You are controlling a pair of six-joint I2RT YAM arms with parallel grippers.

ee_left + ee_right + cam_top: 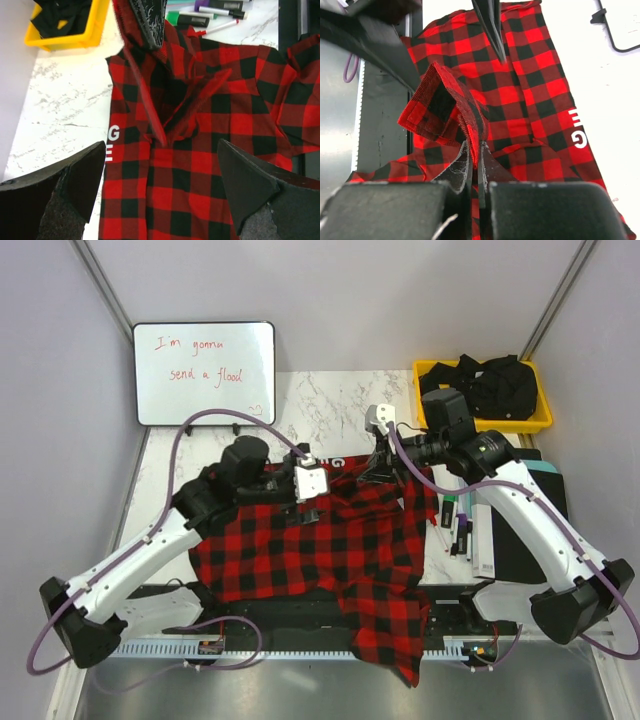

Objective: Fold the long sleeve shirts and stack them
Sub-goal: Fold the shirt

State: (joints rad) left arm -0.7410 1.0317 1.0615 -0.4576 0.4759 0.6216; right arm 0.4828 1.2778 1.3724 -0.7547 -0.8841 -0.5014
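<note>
nearest the arm bases we see a flap of the red-and-black checked flannel shirt (395, 640) spilling over the near edge of the counter (330, 405). the rest of the shirt lies spread and rumpled on the counter between the two arms, not folded into any neat shape.

above its left part hangs the left end effector (161, 150), released. its two dark fingers (75, 185) stand wide apart with nothing between them but the cloth below. the tips are well above the cloth. in the left wrist view, white letters (114, 142) show right at the shirt's left edge.

a little farther and to the right, the right end effector (476, 150) is clenched on the shirt. its fingers (457, 172) press together with a thin band of checked cloth pinched between them, and a folded tab of the cloth stands up just beyond the tips. from that pinch the cloth rises in a ridge above the rest of the shirt.

to the right of the shirt several markers (455, 525) lie on the counter, near the cloth's edge. farther back on the right stands a yellow bin (500, 426) with black cloth (490, 380) in it, well apart from the shirt. at the far left, a whiteboard (203, 373) with red handwriting stands at the back of the counter.
</note>
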